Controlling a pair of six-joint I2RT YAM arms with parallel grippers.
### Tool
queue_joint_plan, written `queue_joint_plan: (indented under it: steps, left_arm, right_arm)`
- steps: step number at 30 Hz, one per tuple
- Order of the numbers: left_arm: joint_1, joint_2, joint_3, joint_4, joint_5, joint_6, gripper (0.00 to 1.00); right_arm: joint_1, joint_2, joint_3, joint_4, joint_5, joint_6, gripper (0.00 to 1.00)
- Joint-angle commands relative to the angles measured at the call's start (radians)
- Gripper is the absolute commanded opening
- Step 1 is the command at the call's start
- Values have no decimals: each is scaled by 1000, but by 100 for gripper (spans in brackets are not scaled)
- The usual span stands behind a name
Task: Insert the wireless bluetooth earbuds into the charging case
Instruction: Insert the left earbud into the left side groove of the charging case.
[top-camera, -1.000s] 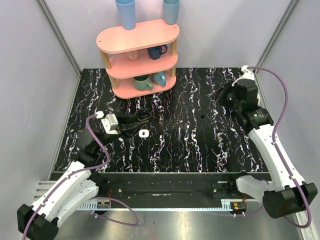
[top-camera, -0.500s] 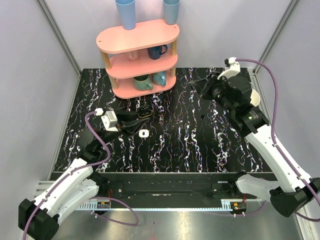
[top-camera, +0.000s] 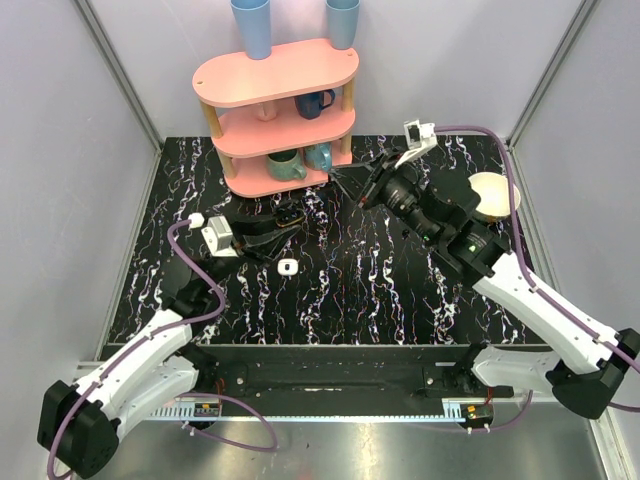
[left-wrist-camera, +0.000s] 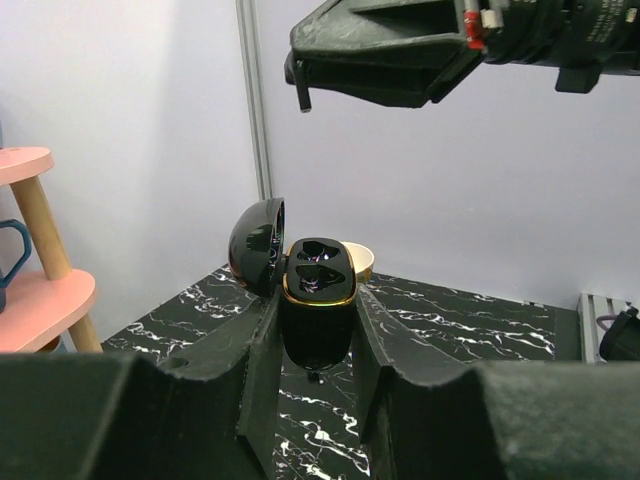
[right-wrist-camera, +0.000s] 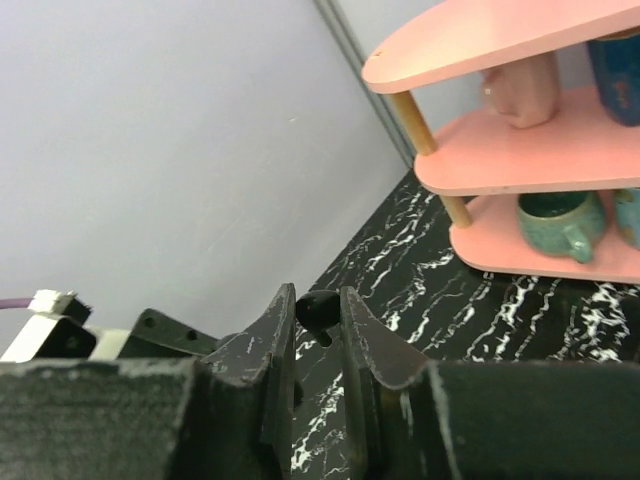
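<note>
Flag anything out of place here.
One tiny white plastic piece lies loose on the black marbled table, near the left gripper. The glossy black charging case that gripper holds stands open, both sockets empty. Nothing looks spilled or damaged.

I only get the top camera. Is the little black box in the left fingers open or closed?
Observer: Open. In the left wrist view the charging case stands upright between the left fingers, with its lid tipped back to the left.
Operator: Is anything inside it?
Observer: No. From that view the inside looks dark and empty.
Operator: What's the right arm holding?
Observer: In the right wrist view the right fingers are shut on a small black piece. I can't tell what it is.
</note>
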Motion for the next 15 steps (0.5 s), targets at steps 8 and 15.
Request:
queue_joint_plan:
  steps: [8,15]
  left_arm:
    - [-31,43,-25,196,-113,0,0]
    - [-43,51,-44,248,-155,20,0]
  right_arm:
    - [119,53,-1,170,-23,-34,11]
    - [168,79,-5,202,-26,-50,11]
